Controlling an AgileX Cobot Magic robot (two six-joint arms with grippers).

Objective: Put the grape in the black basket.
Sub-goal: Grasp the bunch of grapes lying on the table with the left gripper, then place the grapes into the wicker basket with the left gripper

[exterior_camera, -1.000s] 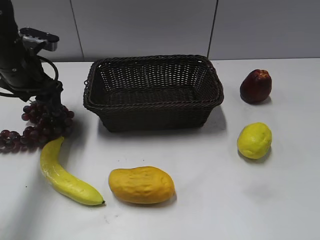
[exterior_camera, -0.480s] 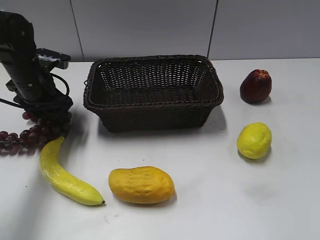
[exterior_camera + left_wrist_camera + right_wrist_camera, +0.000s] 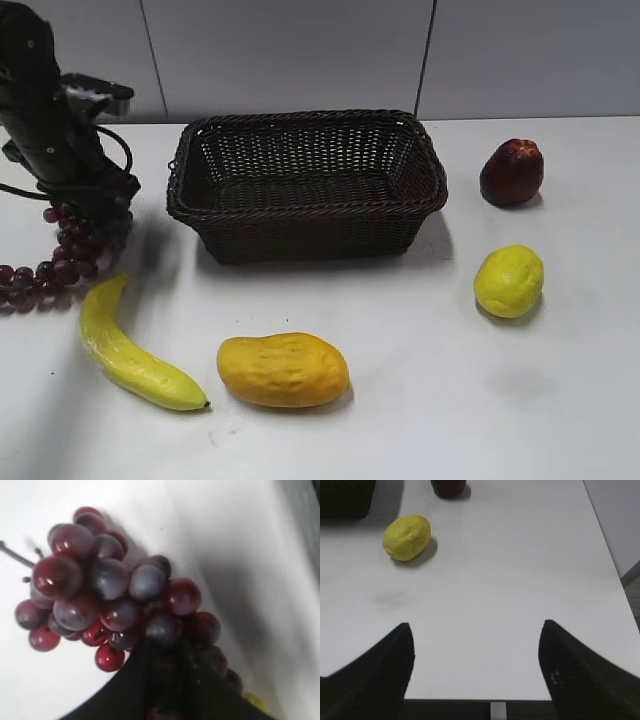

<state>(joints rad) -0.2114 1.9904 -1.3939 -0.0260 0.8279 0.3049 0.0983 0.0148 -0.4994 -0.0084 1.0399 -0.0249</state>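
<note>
The grape (image 3: pixel 62 258), a long bunch of dark purple-red berries, lies on the table at the far left, held in my left gripper. In the left wrist view the grape (image 3: pixel 107 587) fills the frame and my left gripper (image 3: pixel 167 652) is shut on its upper end. The black basket (image 3: pixel 305 135), woven and rectangular, stands empty right of the bunch. My right gripper (image 3: pixel 475 650) is open and empty above the table near its front edge; it does not show in the exterior view.
A banana (image 3: pixel 125 350) lies below the grape. A mango (image 3: pixel 283 369) lies at the front middle. A lemon (image 3: pixel 509 280) (image 3: pixel 407 537) and a dark red apple-like fruit (image 3: pixel 512 171) lie to the right of the basket.
My left gripper has shut on the grape; the right arm has not moved.
</note>
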